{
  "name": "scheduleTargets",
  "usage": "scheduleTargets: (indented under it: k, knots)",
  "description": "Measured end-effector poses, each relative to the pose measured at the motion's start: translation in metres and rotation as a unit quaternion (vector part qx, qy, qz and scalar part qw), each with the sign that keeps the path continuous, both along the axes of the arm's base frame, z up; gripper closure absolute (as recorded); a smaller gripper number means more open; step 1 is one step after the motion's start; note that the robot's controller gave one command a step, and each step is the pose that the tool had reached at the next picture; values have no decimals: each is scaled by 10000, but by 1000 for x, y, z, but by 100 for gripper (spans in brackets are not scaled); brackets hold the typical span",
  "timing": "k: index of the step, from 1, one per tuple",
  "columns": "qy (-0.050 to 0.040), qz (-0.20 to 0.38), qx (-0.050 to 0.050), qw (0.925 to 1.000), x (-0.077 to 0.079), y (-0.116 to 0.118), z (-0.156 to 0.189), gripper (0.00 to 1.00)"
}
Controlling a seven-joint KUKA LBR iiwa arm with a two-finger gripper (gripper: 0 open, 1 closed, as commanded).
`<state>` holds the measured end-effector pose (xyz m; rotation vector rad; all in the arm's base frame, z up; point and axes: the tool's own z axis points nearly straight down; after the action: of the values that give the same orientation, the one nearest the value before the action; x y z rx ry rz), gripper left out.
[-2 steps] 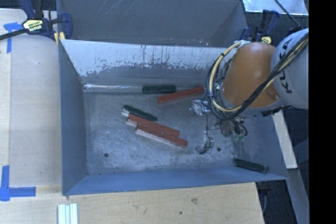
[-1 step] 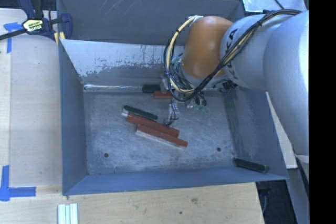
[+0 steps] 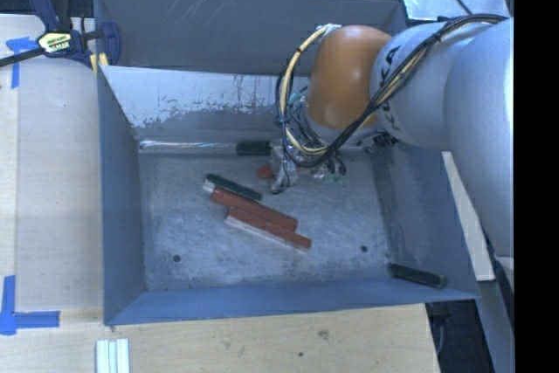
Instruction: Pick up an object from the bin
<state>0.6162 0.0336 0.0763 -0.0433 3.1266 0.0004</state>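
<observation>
In the grey bin [image 3: 175, 245], mid-frame, the claw [image 3: 281, 176] hangs near two brown bars [image 3: 262, 219]; I cannot tell its spread.

Bars [image 3: 262, 216] mid-bin [image 3: 120, 188], pincer [image 3: 279, 180] just behind them, stick [image 3: 417, 276] in front-right corner

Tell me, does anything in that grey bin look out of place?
One slim black bar lies apart, up against the grey metal bin's sloped right wall near the front corner; the reddish-brown flat bars lie stacked askew on the floor.
</observation>
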Motion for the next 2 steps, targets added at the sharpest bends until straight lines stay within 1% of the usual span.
scheduleTargets:
  k: [1,2]
  knots:
    - [27,19,3,10000,-8,-9,1,100]
    - [51,29,-4,10000,-9,-9,-1,0]
